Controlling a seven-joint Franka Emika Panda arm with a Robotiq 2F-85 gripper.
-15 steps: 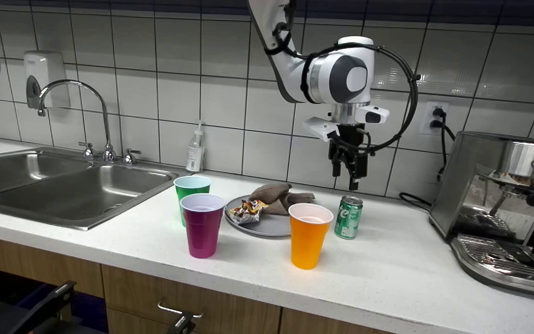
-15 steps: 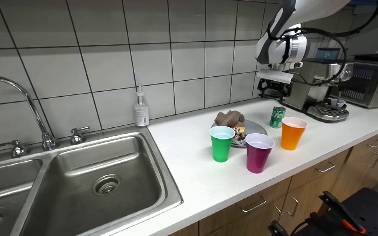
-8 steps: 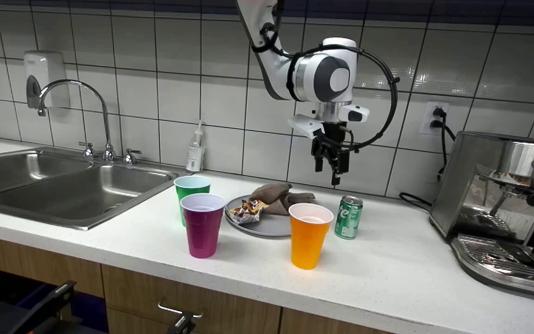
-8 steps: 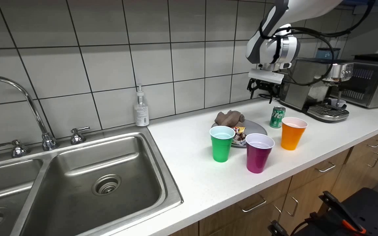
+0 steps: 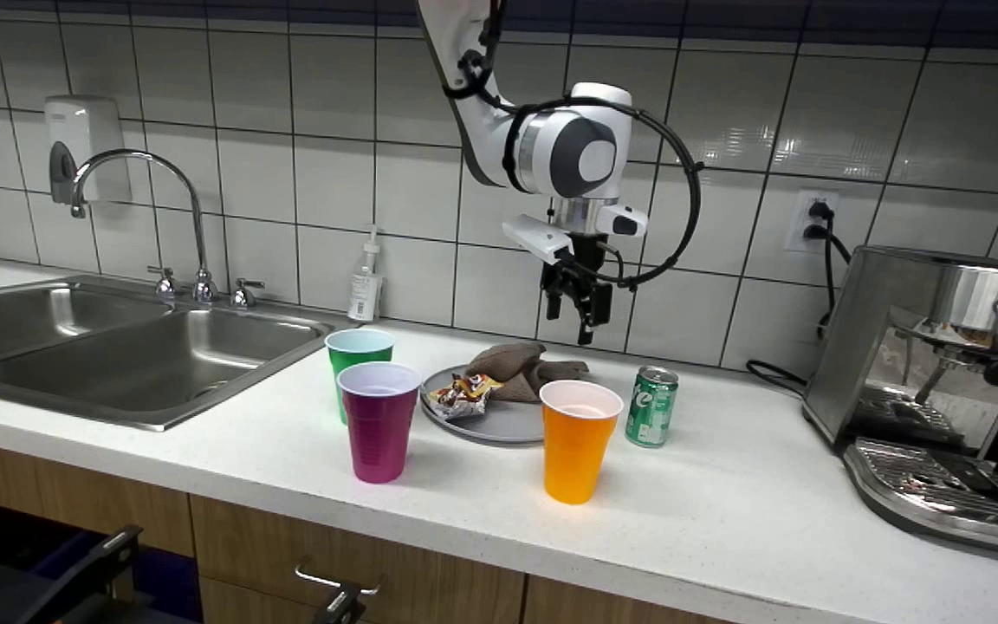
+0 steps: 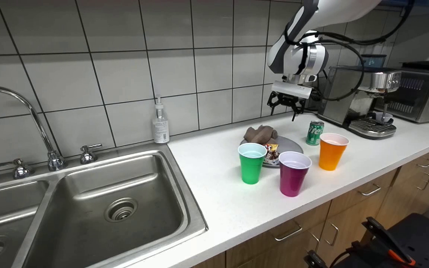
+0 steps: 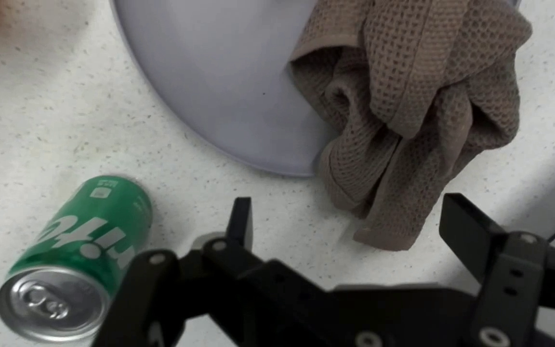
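On the speckled counter (image 7: 181,202), crumpled waffle-weave cloth (image 7: 417,96) overhangs a round plate (image 7: 219,82)

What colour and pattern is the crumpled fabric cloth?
The crumpled cloth is greyish brown with a waffle-like weave, best seen in the wrist view.

Ext. views set back, facing wall (image 5: 334,182), share sink (image 6: 88,238) & plate (image 5: 512,425); wrist cam close, downward over cloth (image 7: 403,120).
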